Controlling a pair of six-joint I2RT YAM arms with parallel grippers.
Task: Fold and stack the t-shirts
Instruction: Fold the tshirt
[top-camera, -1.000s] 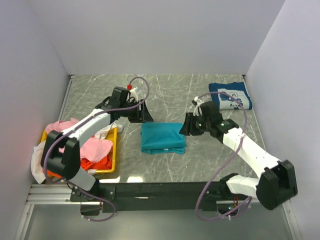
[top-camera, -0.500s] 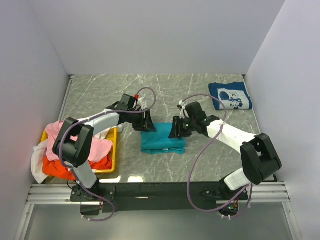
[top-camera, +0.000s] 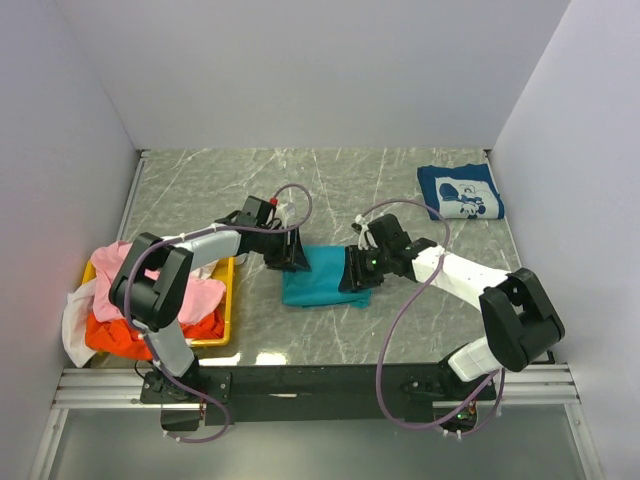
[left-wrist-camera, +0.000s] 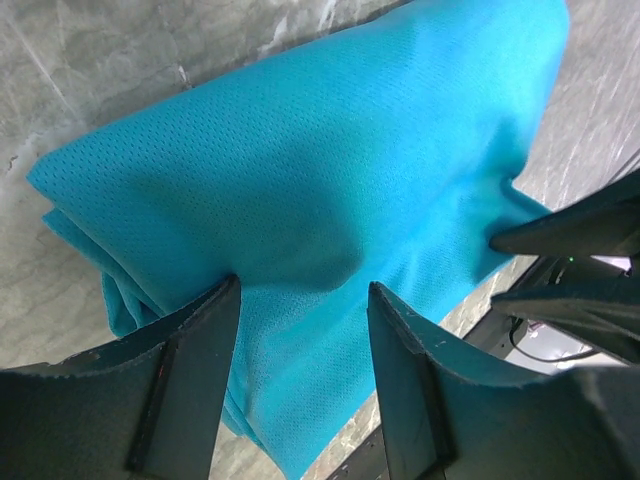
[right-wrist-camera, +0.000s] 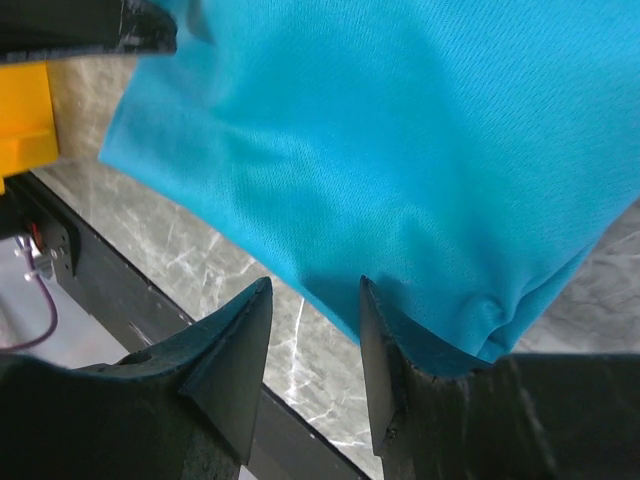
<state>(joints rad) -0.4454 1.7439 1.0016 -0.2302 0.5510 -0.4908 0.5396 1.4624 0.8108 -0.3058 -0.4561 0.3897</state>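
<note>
The folded teal t-shirt (top-camera: 318, 281) lies flat on the marble table (top-camera: 400, 330), near its middle, and I have one gripper at each end of it. The left gripper (top-camera: 292, 258) sits at the shirt's far-left corner. In the left wrist view its fingers (left-wrist-camera: 195, 370) are spread wide, with the doubled edge of the cloth bulging up between them; the jaws are released and not pinching the fabric. The right gripper (top-camera: 357, 272) sits at the shirt's right edge. In the right wrist view its two fingers (right-wrist-camera: 235, 370) are also parted, with the tips at the hem and bare table showing in the gap below them. One corner of the cloth lies under the right-hand finger, but nothing is clamped. One second ago both grippers stood clear of the shirt, the left beyond its far edge and the right off to its right side. Half a second ago they were at its border, and now they overlap it. The shirt itself has kept its position and its fold. The navy t-shirt (top-camera: 460, 192) lies folded in the far-right corner, well apart from both arms. The pink t-shirt (top-camera: 190, 295), orange t-shirt (top-camera: 125, 335) and white t-shirt (top-camera: 72, 325) are heaped in and over the yellow tray (top-camera: 228, 300) at the left.
</note>
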